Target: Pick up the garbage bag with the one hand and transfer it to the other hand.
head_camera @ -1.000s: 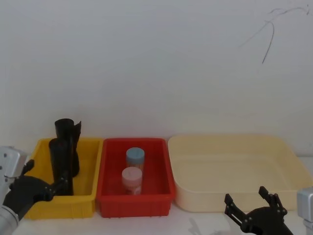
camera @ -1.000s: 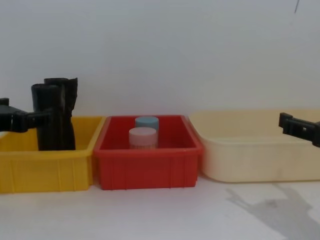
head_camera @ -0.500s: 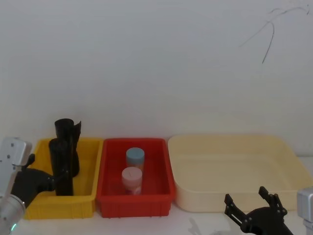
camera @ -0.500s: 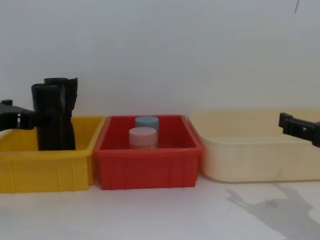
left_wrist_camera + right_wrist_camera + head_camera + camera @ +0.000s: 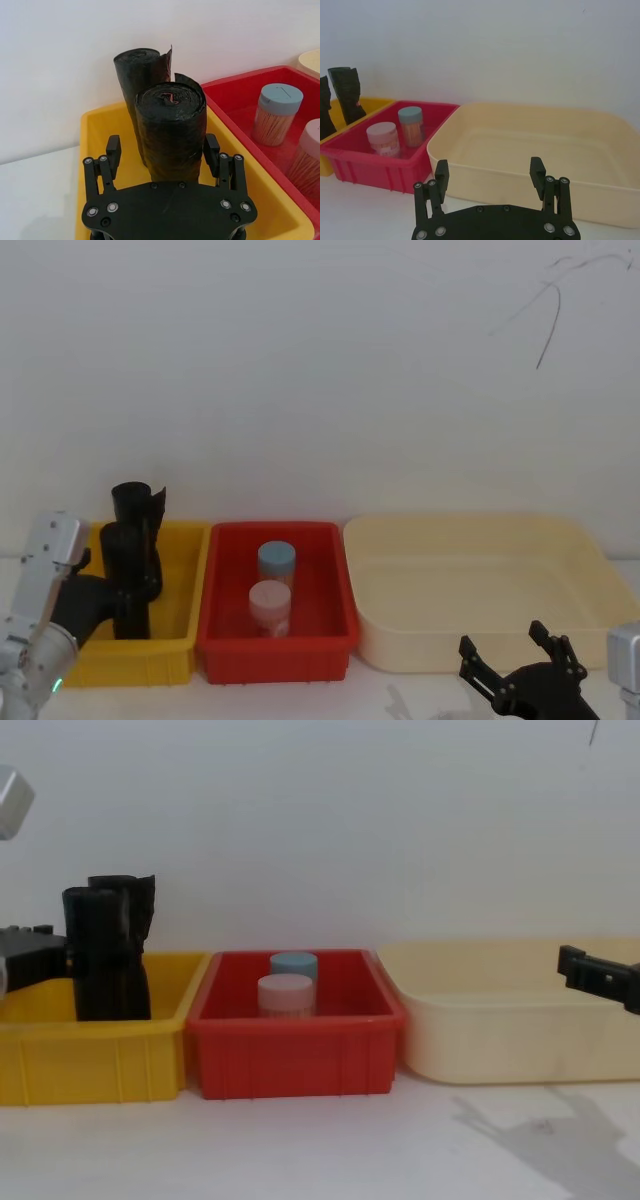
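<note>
The garbage bag [image 5: 170, 125] is a straight black roll with a flat top, standing upright in the yellow bin [image 5: 185, 585]. It also shows in the head view [image 5: 124, 580] and the chest view [image 5: 100, 965]. My left gripper [image 5: 162, 148], on the arm with the green light, is open with one finger on each side of the roll's lower half. It reaches in from the left [image 5: 112, 592] [image 5: 55, 952]. Whether its fingers touch the roll, I cannot tell. My right gripper [image 5: 520, 665] [image 5: 489, 172] hangs open and holds nothing, low in front of the cream tray.
A second black roll with a ragged top [image 5: 142, 65] stands right behind the bag. The red bin [image 5: 330, 630] in the middle holds two lidded jars [image 5: 270, 605]. A wide cream tray [image 5: 480, 650] is on the right. A white wall stands close behind the bins.
My left arm has swung up and in toward the yellow bin, its wrist now higher, with the fingers set around the front roll. The right arm has not moved.
</note>
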